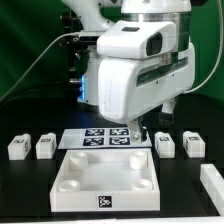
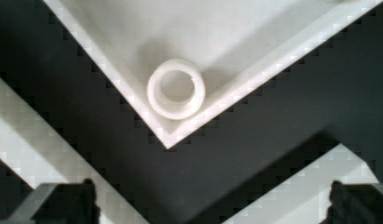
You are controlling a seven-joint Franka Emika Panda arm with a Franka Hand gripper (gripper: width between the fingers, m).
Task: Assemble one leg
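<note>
Hovering with the gripper point(image 1: 140, 128) spread wide, holding nothing, just beyond a corner of the panel point(image 1: 75, 200). Seeing the nearest leg point(image 1: 165, 145) lying on the table point(image 1: 30, 190), just beside the panel's far corner, toward the exterior view's right. Judging it as light, stiff, somewhat slippery plastic; favouring pinching across two flat opposite sides, mid-height.

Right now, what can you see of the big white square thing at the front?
The white square panel looks like smooth plastic. It is a shallow tray shape with a raised rim and round sockets in its corners. The wrist view shows one round socket close up, and it is empty. A black-and-white tag sits on the front wall. The panel lies flat on the black table. The open gripper hangs near a far corner, apparently not touching it.
</note>
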